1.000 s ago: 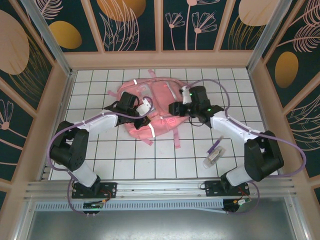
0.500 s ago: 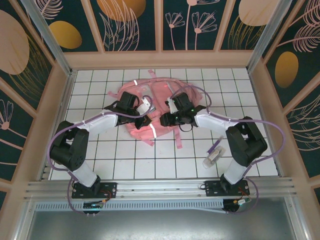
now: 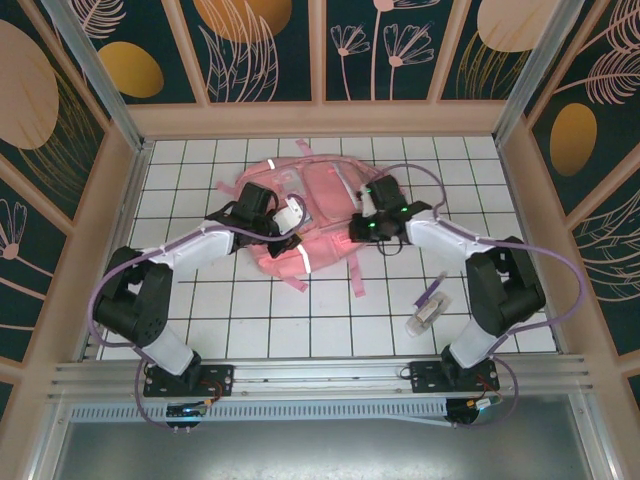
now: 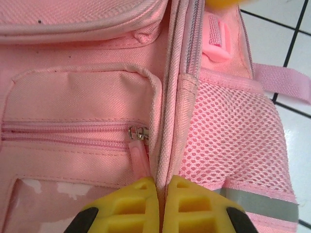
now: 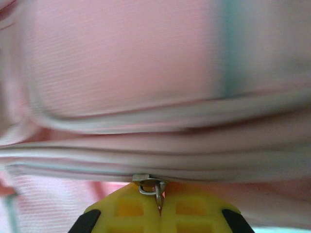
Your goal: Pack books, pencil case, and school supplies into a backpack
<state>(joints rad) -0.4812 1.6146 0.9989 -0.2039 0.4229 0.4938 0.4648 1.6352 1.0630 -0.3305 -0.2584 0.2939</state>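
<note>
You have both grippers clamped on the backpack [image 3: 322, 185], toward the table's [image 3: 200, 310] far edge.
Left gripper [image 4: 160, 183] pinches its seam [image 4: 167, 121]; right gripper [image 5: 159, 194] pinches a zip pull [image 5: 148, 184]; pen [image 3: 432, 291] and tube [image 3: 424, 316] lie near the right edge.

Both arms stretch from their bases toward the pink backpack [image 3: 325, 195], elbows bent outward. The left end effector [image 3: 292, 228] sits at the backpack's left side, its yellow fingers [image 4: 131, 204] pressed together on a raised fabric seam [image 4: 165, 126]. The right end effector [image 3: 354, 231] sits at the backpack's right side, wrist turned inward. Its yellow fingers [image 5: 131, 208] are pinched together on a small metal zipper pull [image 5: 154, 186].
</note>
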